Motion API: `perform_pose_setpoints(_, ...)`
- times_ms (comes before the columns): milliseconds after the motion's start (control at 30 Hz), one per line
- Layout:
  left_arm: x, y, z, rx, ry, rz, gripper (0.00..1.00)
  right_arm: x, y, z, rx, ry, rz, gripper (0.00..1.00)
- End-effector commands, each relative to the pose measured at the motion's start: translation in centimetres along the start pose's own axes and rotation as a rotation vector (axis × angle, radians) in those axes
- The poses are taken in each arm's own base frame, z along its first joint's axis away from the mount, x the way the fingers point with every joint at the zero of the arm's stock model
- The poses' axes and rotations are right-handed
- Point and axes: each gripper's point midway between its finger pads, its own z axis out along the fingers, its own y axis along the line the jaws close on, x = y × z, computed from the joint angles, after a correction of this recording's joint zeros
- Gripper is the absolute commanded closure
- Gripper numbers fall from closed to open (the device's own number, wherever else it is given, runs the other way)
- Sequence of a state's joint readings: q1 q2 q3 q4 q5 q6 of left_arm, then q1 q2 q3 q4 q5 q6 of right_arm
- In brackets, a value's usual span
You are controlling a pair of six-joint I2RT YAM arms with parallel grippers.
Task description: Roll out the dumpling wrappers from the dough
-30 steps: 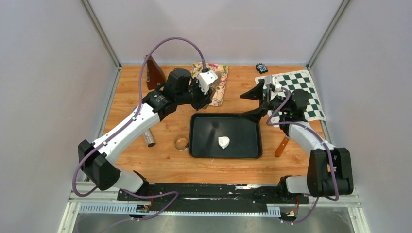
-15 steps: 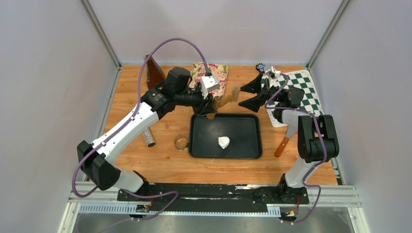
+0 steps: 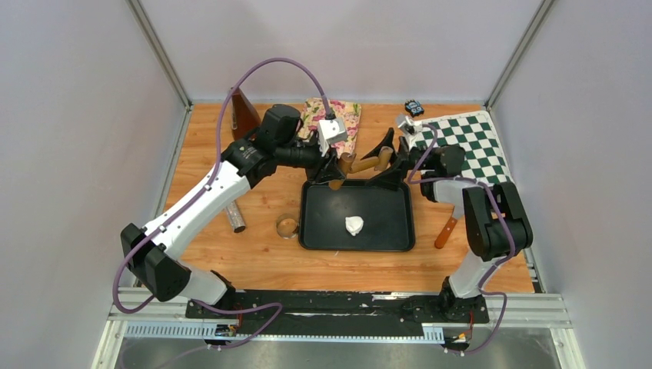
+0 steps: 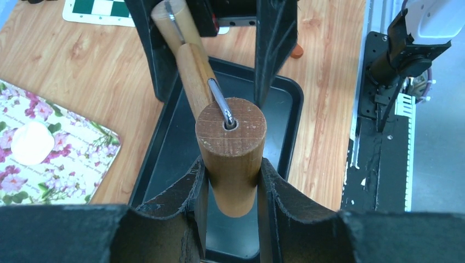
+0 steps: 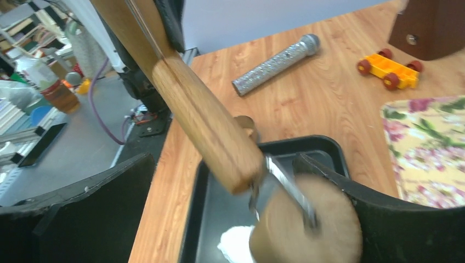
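Observation:
My left gripper (image 4: 231,167) is shut on the drum of a wooden roller (image 4: 231,148), held above the far edge of the black tray (image 3: 323,215). The roller's handle (image 3: 369,162) points right, joined to the drum by a metal bracket (image 4: 219,101). My right gripper (image 3: 388,157) stands open, its jaws straddling the handle (image 5: 203,118) without closing on it. An irregular white lump of dough (image 3: 354,224) lies in the tray. A small white rounded piece (image 4: 32,142) rests on the floral mat (image 4: 71,159); I cannot tell whether it is a dumpling wrapper.
A clear ring cutter (image 3: 287,226) and a silver toy microphone (image 3: 236,217) lie left of the tray. An orange-handled tool (image 3: 446,231) lies to the tray's right, and a checkered mat (image 3: 469,146) is at the back right. A brown block (image 3: 244,115) stands at the back left.
The left gripper turned the roller so its handle points right. The right gripper swung left from the tray's far right corner until its open jaws stood around that handle.

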State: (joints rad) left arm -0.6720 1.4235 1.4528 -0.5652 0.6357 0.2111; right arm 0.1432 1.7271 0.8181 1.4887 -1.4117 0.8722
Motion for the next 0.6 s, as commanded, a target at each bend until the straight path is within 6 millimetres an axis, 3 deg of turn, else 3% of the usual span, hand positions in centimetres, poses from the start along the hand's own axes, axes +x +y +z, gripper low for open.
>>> perform_pose_setpoints(0, -3.3, -0.4, -0.7, 0.021, -0.094, 0.069, 1.0, -3.4, 3.5, 2.7, -0.094, -0.035, -0.172, 0.03)
perform_pose_setpoints(100, -3.2, -0.4, -0.8, 0.01, -0.096, 0.072, 1.0, -4.4, 5.0, 3.9, -0.128, -0.053, -0.169, 0.06)
perform_pose_setpoints(233, -2.8, 0.5, -1.0, -0.031, -0.101, 0.068, 1.0, -5.8, 6.1, 4.0, -0.128, -0.077, -0.149, 0.13)
perform_pose_setpoints(433, -2.3, 3.1, -1.2, -0.139, -0.116, 0.026, 1.0, -7.4, 8.3, 3.8, -0.134, -0.104, -0.128, 0.41)
perform_pose_setpoints(567, -1.9, 5.3, -1.5, -0.24, -0.118, -0.005, 1.0, -7.7, 9.7, 3.5, -0.141, -0.105, -0.147, 0.53)
